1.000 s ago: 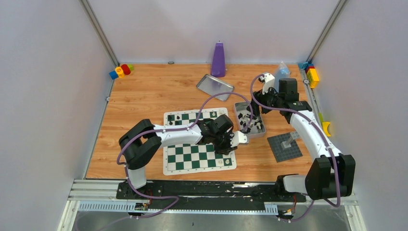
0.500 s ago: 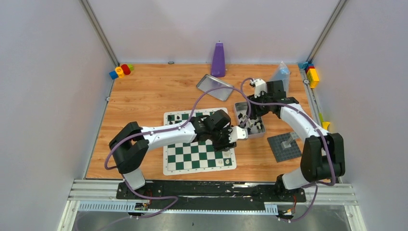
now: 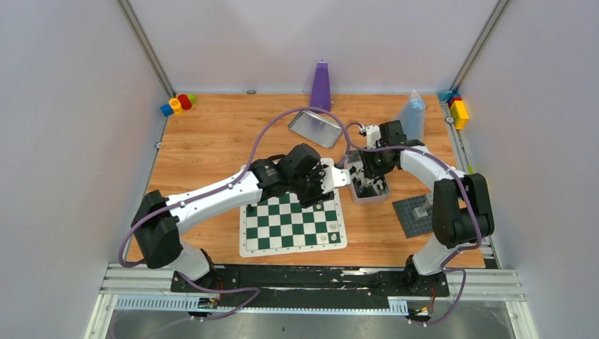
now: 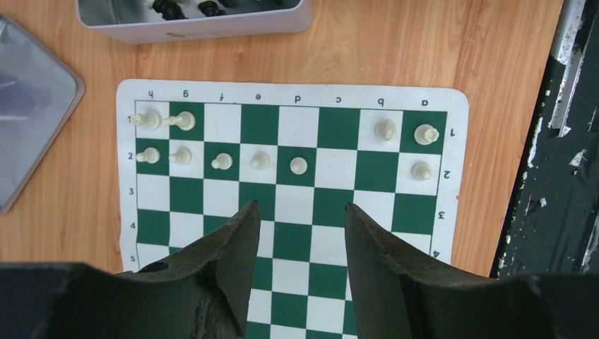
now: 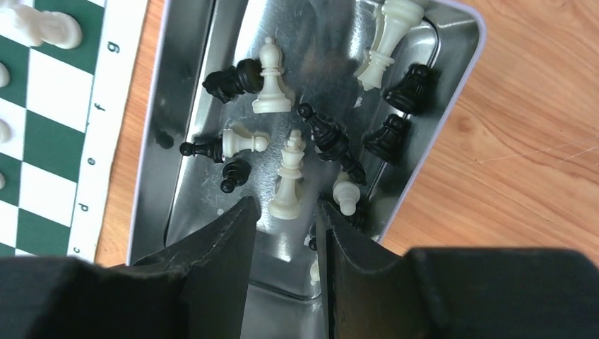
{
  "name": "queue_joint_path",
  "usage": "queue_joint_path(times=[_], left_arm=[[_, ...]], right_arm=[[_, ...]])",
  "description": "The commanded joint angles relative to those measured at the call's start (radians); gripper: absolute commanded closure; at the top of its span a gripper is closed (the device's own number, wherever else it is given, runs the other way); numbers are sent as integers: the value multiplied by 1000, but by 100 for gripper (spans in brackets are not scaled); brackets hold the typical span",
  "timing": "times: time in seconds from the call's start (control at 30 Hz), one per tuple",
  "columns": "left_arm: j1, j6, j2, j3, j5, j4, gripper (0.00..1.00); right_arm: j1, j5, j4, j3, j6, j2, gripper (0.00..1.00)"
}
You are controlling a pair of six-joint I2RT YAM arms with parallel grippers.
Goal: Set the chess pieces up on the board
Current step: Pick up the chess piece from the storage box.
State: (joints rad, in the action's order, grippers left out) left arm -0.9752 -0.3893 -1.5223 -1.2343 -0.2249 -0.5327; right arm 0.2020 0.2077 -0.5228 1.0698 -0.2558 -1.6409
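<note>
Our left arm swung up-frame; we see a white piece lying lengthways just above our right pincer (open, empty).

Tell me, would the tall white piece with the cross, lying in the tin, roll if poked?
Probably a little. The tall white piece lies on its side and looks round, so it may roll in a curve. The tin looks smooth and shiny, so it could slide too. Nearby black pieces would likely stop it soon.
</note>
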Motion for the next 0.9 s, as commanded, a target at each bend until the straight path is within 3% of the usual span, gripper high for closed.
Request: queue_joint_path(times=[0.0, 0.5, 0.87], left_arm=[[2, -18, 50, -8, 30, -19, 45], [3, -6, 66, 11, 43, 7, 44], [37, 18, 75, 16, 36, 25, 44]], right_arm=[[12, -30, -19, 39, -16, -24, 63], [29, -49, -40, 45, -19, -106, 66], [29, -41, -58, 93, -22, -67, 84]])
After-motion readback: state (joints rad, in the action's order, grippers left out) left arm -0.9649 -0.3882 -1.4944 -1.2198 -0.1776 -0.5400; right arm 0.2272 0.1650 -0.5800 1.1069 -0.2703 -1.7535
